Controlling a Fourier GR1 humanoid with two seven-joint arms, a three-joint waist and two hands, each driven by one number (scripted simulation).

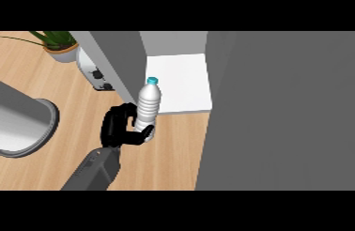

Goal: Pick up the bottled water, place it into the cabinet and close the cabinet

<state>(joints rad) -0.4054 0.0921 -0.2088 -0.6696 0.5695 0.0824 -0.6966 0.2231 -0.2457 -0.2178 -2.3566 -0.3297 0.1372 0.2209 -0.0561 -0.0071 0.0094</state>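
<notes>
A clear water bottle (148,105) with a teal cap stands upright just in front of the open cabinet's white shelf (184,77). My left hand (116,127) is at the bottle's left side, fingers curled round its lower part and hiding its base. The bottle's top shows against the cabinet's white shelf. A wide grey cabinet door (277,108) stands open and fills the right of the view. My right hand does not show.
A large grey round pot (24,127) sits at the left edge of the wooden counter (173,150). A white appliance (94,70) and a potted plant (59,44) stand at the back left beside the cabinet.
</notes>
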